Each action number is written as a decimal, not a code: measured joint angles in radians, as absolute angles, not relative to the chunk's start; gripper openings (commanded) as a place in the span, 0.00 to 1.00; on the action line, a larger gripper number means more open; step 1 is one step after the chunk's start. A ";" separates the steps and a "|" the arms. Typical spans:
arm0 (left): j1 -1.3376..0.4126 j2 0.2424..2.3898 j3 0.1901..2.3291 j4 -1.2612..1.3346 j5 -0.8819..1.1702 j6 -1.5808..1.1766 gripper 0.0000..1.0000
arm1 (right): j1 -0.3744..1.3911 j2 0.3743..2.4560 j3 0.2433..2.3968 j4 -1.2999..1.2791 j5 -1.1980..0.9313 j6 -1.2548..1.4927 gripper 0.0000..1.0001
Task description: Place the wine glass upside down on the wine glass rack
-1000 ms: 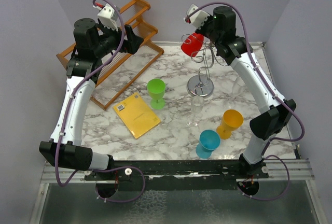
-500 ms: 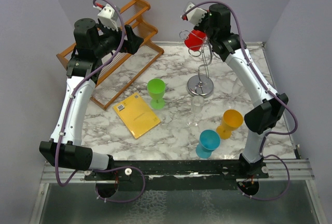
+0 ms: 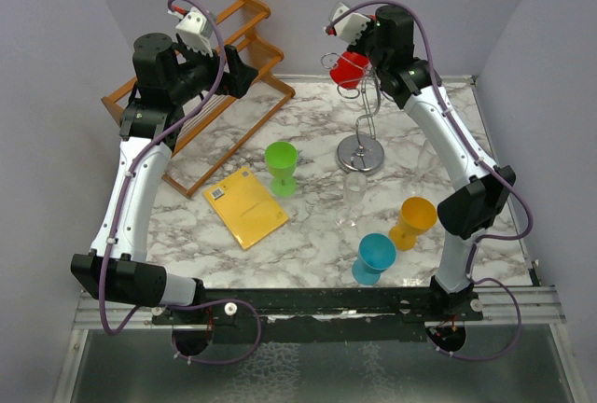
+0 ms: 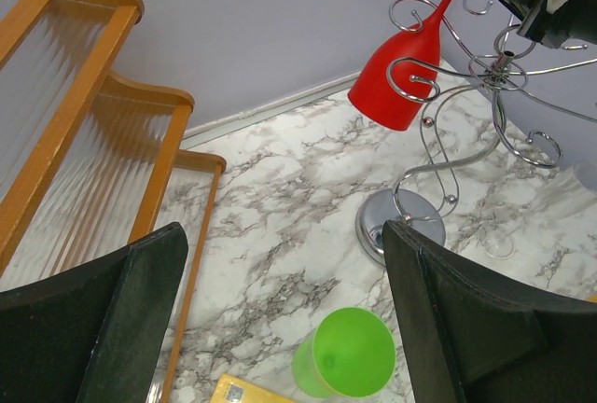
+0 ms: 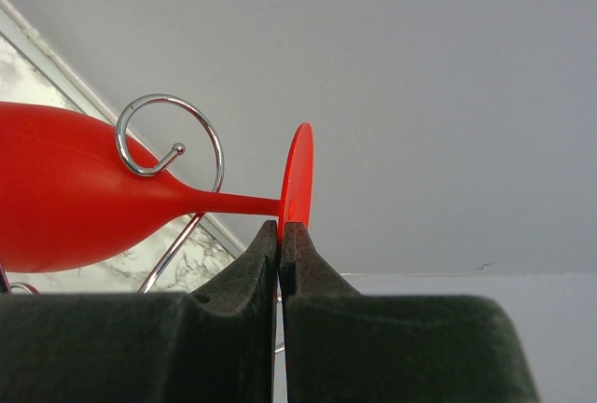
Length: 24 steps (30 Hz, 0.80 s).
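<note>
The red wine glass [image 3: 351,71] hangs tilted, bowl down, among the upper arms of the silver wire rack [image 3: 362,123], whose round shiny base [image 3: 361,154] stands on the marble table. My right gripper [image 3: 357,41] is shut on the edge of the glass's foot [image 5: 298,174]. In the right wrist view a scroll-ended arm [image 5: 171,146] curls over the stem next to the bowl [image 5: 65,200]. The left wrist view shows the glass [image 4: 406,72] against the rack's curled arms [image 4: 415,76]. My left gripper [image 4: 280,235] is open and empty, high above the table's left side.
A slatted wooden rack [image 3: 201,114] leans at the back left. A green glass [image 3: 281,168], a yellow booklet [image 3: 246,205], a clear glass [image 3: 354,200], an orange glass [image 3: 412,221] and a blue glass [image 3: 374,257] stand on the table in front of the rack.
My right gripper has carried the red glass a little back among the rack's upper arms, and its wrist has turned. The left arm has not moved.
</note>
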<state>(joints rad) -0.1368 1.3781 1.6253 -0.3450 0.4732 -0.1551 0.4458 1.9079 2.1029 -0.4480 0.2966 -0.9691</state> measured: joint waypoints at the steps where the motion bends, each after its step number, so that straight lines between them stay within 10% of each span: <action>1: -0.137 1.378 1.625 -0.345 0.473 -0.154 0.89 | 0.446 1.908 2.103 -0.448 0.294 -0.974 0.01; 24: -0.137 1.378 1.621 -0.345 0.473 -0.150 0.89 | 0.457 1.869 2.103 -0.528 0.288 -1.044 0.01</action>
<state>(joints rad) -0.1368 1.3777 1.6207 -0.3450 0.4732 -0.1497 0.4572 1.8687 2.1029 -0.5282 0.2878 -1.0435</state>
